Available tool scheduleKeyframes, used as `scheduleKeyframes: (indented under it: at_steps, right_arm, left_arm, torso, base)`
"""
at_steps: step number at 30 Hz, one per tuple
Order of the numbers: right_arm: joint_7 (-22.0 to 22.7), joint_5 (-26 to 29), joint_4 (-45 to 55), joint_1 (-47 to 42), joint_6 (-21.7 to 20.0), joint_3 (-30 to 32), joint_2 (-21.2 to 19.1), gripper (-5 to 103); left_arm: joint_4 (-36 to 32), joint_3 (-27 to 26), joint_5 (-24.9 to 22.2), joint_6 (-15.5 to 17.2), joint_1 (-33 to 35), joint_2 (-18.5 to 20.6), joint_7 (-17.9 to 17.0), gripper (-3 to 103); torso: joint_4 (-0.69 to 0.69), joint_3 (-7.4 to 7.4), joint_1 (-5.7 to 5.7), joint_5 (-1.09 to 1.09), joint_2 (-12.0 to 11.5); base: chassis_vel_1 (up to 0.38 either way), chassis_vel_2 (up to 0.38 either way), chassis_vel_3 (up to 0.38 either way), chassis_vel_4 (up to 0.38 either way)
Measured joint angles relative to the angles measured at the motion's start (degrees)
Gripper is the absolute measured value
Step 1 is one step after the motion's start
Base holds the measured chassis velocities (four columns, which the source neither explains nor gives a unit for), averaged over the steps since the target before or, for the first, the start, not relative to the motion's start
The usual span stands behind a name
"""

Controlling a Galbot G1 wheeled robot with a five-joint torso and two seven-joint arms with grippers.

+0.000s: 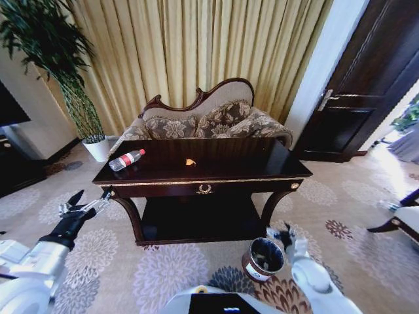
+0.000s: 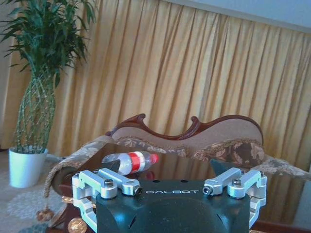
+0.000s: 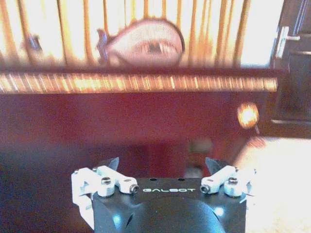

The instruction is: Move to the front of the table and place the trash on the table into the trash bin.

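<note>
Two open grippers, left gripper [image 1: 88, 204] and right gripper [image 1: 283, 233], hover beside the table [image 1: 262, 167].

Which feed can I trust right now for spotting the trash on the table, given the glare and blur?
Head view: sharp, though the glossy table mirrors the curtain; bottle and orange scrap read clearly. Left wrist view: clear, bottle in focus beyond the left gripper. Right wrist view: blurred and streaked with glare past the right gripper; don't rely on it.
</note>
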Motion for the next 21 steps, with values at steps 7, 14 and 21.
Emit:
scheduleKeyframes:
  at_steps: [7, 14, 21]
  right_arm:
    - [-1.05, 2.98, 12.96, -3.06, 2.59, 4.66, -2.86, 100]
    - [-6.70, 4.30, 19.02, -6.21, 2.32, 10.98, -4.63, 100]
    - [-7.95, 4.31, 18.95, -6.56, 2.14, 12.43, -4.85, 100]
  left_arm:
    - [0.00, -0.33, -0.21, -0.03, 0.62, -0.76, -0.01, 100]
    - [0.01, 0.31, -0.21, -0.04, -0.18, -0.27, 0.00, 100]
    - [0.02, 0.50, -0.18, 0.03, -0.12, 0.19, -0.06, 100]
  torso:
    - [-0.03, 0.00, 0.00, 0.01, 0.00]
    - [-0.04, 0.00, 0.00, 0.00, 0.00]
    - [-0.02, 0.00, 0.00, 0.01, 0.00]
  base:
    - [0.000, 0.000, 0.000, 0.000]
    - [0.000, 0.000, 0.000, 0.000]
    - [0.000, 0.000, 0.000, 0.000]
